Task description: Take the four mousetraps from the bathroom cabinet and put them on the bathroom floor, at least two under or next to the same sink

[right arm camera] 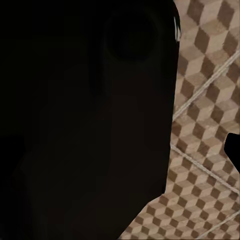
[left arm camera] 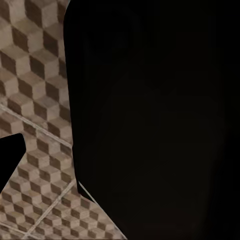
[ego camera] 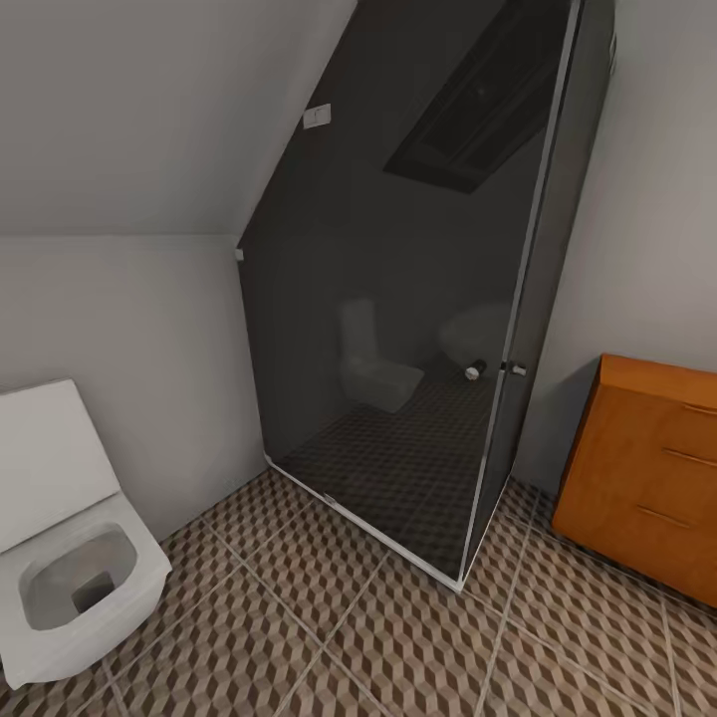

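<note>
The orange-brown wooden cabinet [ego camera: 647, 468] stands at the right edge of the head view, with a plain flat top and thin bar handles on its drawer fronts. Its drawers look closed. The bathroom floor [ego camera: 398, 637] of cube-patterned tiles spreads across the lower part of the head view. The same bathroom floor [left arm camera: 35, 100] shows beside a large black robot part in the left wrist view, and the bathroom floor [right arm camera: 205, 125] likewise in the right wrist view. The mousetraps and the sink are out of view. Each wrist view has a small dark shape at its edge; the fingers cannot be made out.
A dark glass shower enclosure [ego camera: 418, 319] with a pale metal frame fills the corner ahead. A white square-bowled toilet [ego camera: 70, 558] stands at the lower left against the grey wall. Bare tile lies between toilet, shower and cabinet.
</note>
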### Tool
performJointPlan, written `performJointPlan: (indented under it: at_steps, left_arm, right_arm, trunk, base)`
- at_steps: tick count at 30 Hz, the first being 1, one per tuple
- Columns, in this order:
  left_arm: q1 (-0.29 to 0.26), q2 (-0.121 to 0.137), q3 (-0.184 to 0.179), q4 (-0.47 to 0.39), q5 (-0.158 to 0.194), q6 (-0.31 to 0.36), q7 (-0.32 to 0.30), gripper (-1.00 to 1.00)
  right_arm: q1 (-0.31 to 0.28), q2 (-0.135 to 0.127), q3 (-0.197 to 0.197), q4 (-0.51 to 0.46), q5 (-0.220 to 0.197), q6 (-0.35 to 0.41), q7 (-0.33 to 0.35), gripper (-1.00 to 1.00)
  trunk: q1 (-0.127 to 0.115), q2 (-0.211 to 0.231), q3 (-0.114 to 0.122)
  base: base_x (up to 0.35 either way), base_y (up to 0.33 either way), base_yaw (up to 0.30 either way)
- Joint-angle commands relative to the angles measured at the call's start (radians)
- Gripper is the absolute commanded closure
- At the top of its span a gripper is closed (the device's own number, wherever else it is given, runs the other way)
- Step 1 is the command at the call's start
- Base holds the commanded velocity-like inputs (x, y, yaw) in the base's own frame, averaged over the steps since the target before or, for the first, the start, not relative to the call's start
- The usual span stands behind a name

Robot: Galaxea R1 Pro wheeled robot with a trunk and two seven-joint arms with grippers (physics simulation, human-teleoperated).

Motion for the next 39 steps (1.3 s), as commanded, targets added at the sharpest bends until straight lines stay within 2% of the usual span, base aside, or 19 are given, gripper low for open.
performJointPlan:
  at_steps: [1, 6, 13, 32, 39]
  left_arm:
    - [-0.003, -0.005, 0.006, -0.006, 0.006, -0.006, -0.005, -1.00]
    - [-0.002, -0.002, 0.012, -0.029, 0.008, -0.011, -0.004, -1.00]
    - [-0.002, 0.001, 0.013, -0.027, 0.009, -0.011, -0.004, -1.00]
    - [-0.001, 0.002, 0.014, -0.029, 0.008, -0.011, -0.004, -1.00]
    - [-0.001, 0.002, 0.014, -0.029, 0.008, -0.011, -0.004, -1.00]
  right_arm:
    - [0.005, -0.006, -0.002, 0.002, 0.000, -0.006, -0.006, -1.00]
    - [0.003, -0.004, 0.002, 0.001, 0.005, -0.032, -0.008, -1.00]
    - [-0.001, -0.004, 0.007, 0.001, 0.014, -0.008, 0.002, -1.00]
    - [-0.001, -0.002, 0.007, 0.000, 0.014, -0.004, -0.001, -1.00]
    - [-0.002, -0.002, 0.004, 0.001, 0.011, -0.005, -0.001, -1.00]
  trunk:
    - [0.000, -0.001, -0.001]
    - [0.000, -0.001, -0.001]
    - [0.000, -0.001, -0.001]
    - [0.000, -0.001, 0.000]
    - [0.000, -0.001, 0.002]
  base:
    - [0.000, 0.000, 0.000]
    - [0.000, 0.000, 0.000]
    - [0.000, 0.000, 0.000]
    - [0.000, 0.000, -0.001]
    - [0.000, 0.000, -0.126]
